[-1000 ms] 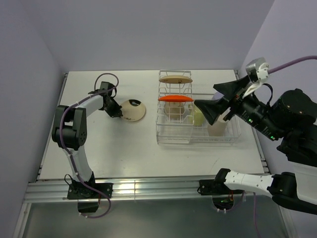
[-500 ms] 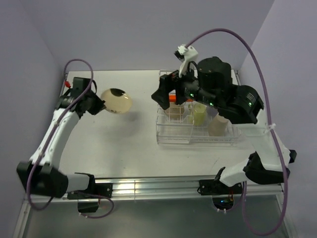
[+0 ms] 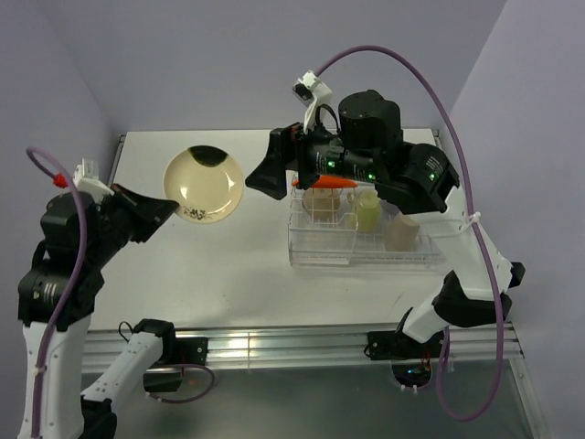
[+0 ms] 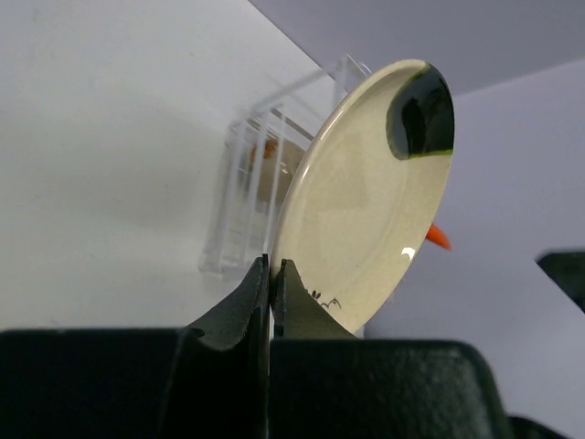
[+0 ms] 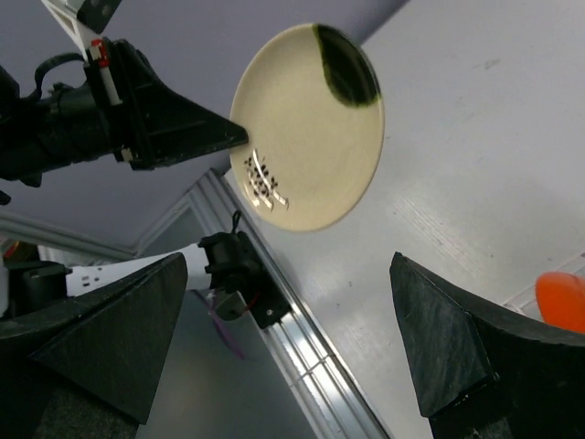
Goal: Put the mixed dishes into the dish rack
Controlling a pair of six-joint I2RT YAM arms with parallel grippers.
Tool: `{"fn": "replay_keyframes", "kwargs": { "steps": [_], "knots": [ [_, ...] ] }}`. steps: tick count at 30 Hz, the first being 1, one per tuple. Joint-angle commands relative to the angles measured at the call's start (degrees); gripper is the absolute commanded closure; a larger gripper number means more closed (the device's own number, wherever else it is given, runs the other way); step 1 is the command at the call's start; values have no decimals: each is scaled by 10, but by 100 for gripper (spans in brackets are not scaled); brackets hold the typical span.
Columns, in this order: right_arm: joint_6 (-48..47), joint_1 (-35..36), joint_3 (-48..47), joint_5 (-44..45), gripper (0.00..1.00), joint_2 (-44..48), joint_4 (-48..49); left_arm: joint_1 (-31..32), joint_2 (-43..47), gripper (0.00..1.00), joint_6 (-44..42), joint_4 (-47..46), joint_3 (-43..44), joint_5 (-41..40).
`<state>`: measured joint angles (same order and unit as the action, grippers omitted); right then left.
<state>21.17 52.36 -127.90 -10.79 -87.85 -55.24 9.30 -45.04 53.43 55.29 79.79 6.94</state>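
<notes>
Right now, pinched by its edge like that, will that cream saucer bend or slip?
Probably stiff: the cream-yellow saucer shows no sag though the left gripper pinches only its rim. Its glossy face suggests it could slip or swivel in that narrow pinch.

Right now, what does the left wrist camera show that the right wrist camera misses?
Left wrist only: the left claw seen from behind, pinched shut on the rim of the saucer, with the clear rack behind. Right wrist only: the right claw spread open, the saucer face-on, and the metal rail along the edge of the table. Both: the saucer, a bit of the orange plate, the white table.
</notes>
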Motion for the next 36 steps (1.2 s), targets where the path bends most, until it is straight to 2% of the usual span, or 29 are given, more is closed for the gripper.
{"fn": "replay_keyframes", "kwargs": {
  "steps": [1, 7, 13, 16, 19, 20, 23, 27, 28, 30, 31, 32, 36],
  "knots": [
    [4, 2, 5, -60, 0, -7, 50, -2, 44, 100, 17, -25, -18, 98],
    [6, -4, 23, -141, 6, -24, 63, -2, 86, 100, 35, -48, -30, 149],
    [-9, -4, 79, -157, 17, -14, 95, -2, 98, 100, 42, -48, -23, 167],
    [-22, -4, 108, -170, 28, -7, 110, -2, 102, 100, 44, -49, -31, 175],
    [-24, -4, 133, -189, 57, 0, 131, -2, 107, 100, 53, -70, -48, 199],
    [-24, -4, 141, -194, 77, 1, 136, -2, 106, 100, 51, -77, -52, 203],
    [-24, -3, 148, -187, 100, 8, 142, -2, 97, 100, 41, -69, -47, 207],
    [-41, -3, 163, -165, 100, 32, 140, -2, 89, 100, 41, -69, -53, 217],
    [-45, -3, 167, -145, 100, 37, 139, -2, 84, 79, 41, -64, -56, 215],
    [-53, -2, 180, -105, 100, 63, 139, -2, 81, 42, 45, -58, -60, 208],
    [-57, -3, 189, -81, 100, 74, 141, -2, 82, 5, 47, -60, -60, 206],
    [-62, -2, 208, -40, 100, 87, 144, -2, 82, 1, 49, -59, -60, 196],
    [-132, -3, 255, 46, 100, 158, 132, -2, 69, 1, 40, -44, -52, 177]
  ]
}}
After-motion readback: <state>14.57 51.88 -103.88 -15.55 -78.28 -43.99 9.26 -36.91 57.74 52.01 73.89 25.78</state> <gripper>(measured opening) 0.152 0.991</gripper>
